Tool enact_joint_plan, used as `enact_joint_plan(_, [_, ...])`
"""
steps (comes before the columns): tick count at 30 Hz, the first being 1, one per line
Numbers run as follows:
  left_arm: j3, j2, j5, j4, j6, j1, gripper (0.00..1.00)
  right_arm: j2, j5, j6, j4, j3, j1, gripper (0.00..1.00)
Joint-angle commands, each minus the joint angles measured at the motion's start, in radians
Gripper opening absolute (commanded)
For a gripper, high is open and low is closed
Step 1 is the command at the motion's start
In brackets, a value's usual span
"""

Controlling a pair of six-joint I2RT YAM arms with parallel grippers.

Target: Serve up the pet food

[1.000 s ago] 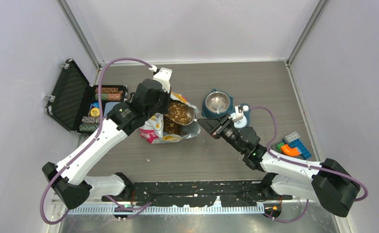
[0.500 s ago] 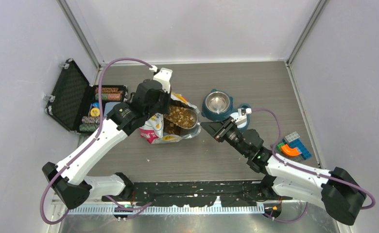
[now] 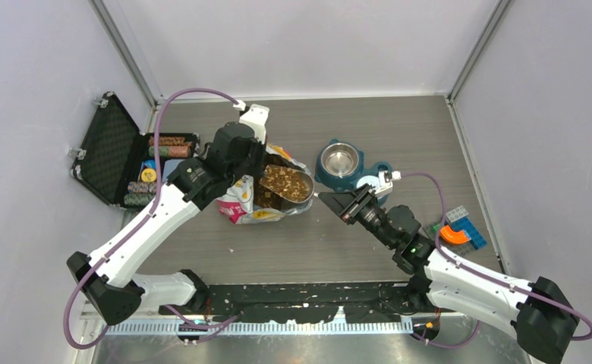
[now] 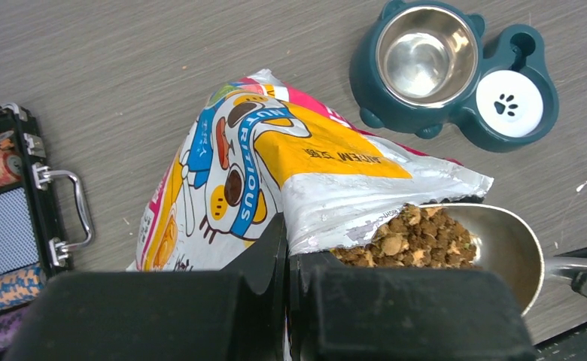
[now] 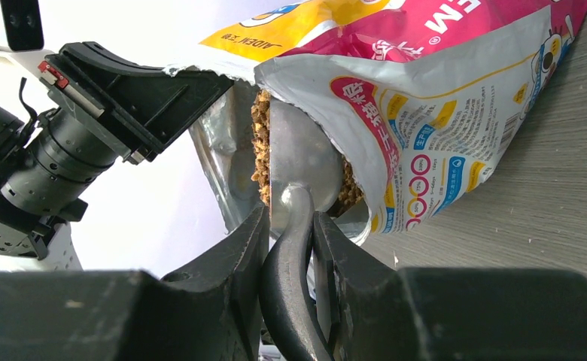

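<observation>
The colourful pet food bag (image 3: 240,203) lies on the table with its mouth facing right. My left gripper (image 4: 287,226) is shut on the bag's upper mouth edge (image 4: 328,203) and holds it open. My right gripper (image 5: 289,218) is shut on the dark handle of the metal scoop (image 5: 305,158), whose bowl sits in the bag's mouth. The scoop (image 3: 302,189) is heaped with brown kibble (image 3: 285,180), which also shows in the left wrist view (image 4: 418,237). The teal feeder with its empty steel bowl (image 3: 340,160) stands just right of the bag.
An open black case (image 3: 114,155) with patterned rolls lies at the left wall. Coloured toy blocks (image 3: 456,227) lie at the right. The feeder's white paw-print lid (image 4: 509,104) sits beside the steel bowl (image 4: 426,56). Walls enclose the table on three sides.
My right arm has drawn the loaded scoop slightly right, toward the bag's opening. My left gripper keeps its hold on the bag's edge and has not moved.
</observation>
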Motion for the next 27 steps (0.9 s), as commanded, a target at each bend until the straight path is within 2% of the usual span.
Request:
enact_joint_plan(1, [0.110,-0.022,-0.039,0.139,0.012,-0.003,0.00,-0.053,0.040,0.038,0.092,-0.004,-0.006,0.05])
enact_joint_plan(13, [0.141,0.007,-0.035,0.122,0.003,0.023,0.00,-0.153,-0.018,0.048,0.042,-0.013,-0.006,0.05])
enact_joint_plan(27, [0.132,-0.019,-0.045,0.129,-0.006,0.028,0.00,-0.376,-0.011,0.037,-0.112,-0.017,-0.008,0.05])
